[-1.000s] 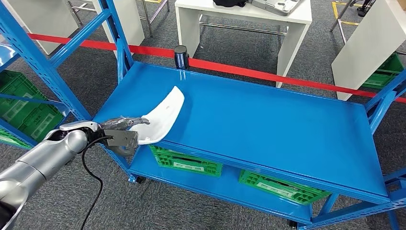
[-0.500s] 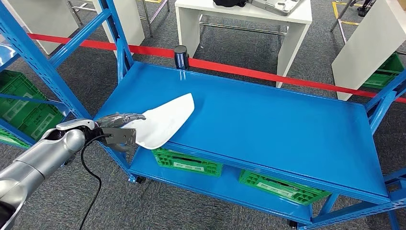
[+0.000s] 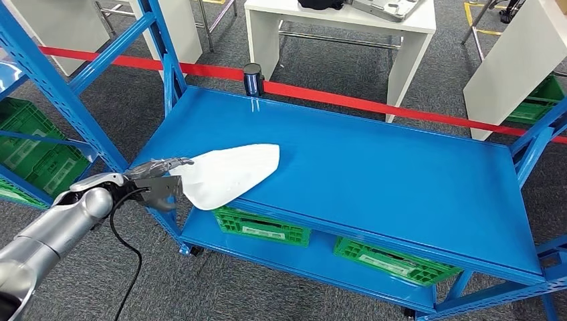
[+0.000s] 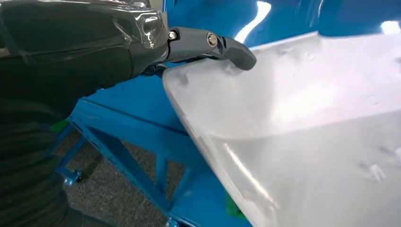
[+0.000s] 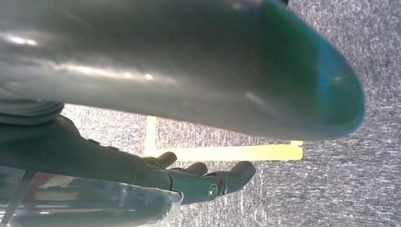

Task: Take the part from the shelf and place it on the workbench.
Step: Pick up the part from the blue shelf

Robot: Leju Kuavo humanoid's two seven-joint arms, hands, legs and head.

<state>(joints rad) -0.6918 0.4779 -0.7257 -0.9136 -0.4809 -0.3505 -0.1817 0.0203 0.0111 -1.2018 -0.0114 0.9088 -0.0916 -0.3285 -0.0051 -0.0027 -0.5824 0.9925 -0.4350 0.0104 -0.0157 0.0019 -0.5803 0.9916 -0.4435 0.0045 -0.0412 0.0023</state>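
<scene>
The part (image 3: 231, 172) is a white curved plastic shell lying low and nearly flat over the front left corner of the blue workbench top (image 3: 374, 167). My left hand (image 3: 157, 179) grips its near end just off that corner, fingers over the top edge. The left wrist view shows the part (image 4: 302, 127) close up, with a dark finger (image 4: 213, 45) hooked over its rim. I cannot tell whether the part touches the surface. My right hand (image 5: 198, 182) hangs above grey carpet with its fingers apart and nothing in it.
Green crates (image 3: 257, 227) (image 3: 394, 261) sit on the lower level under the top. A red barrier tape (image 3: 374, 105) and a dark post (image 3: 253, 79) run behind it. A blue rack upright (image 3: 60, 93) stands at the left, a white table (image 3: 334, 27) beyond.
The part has tipped from standing steeply on edge to lying nearly flat, its far end swinging right and down over the blue top. My left hand has shifted slightly left.
</scene>
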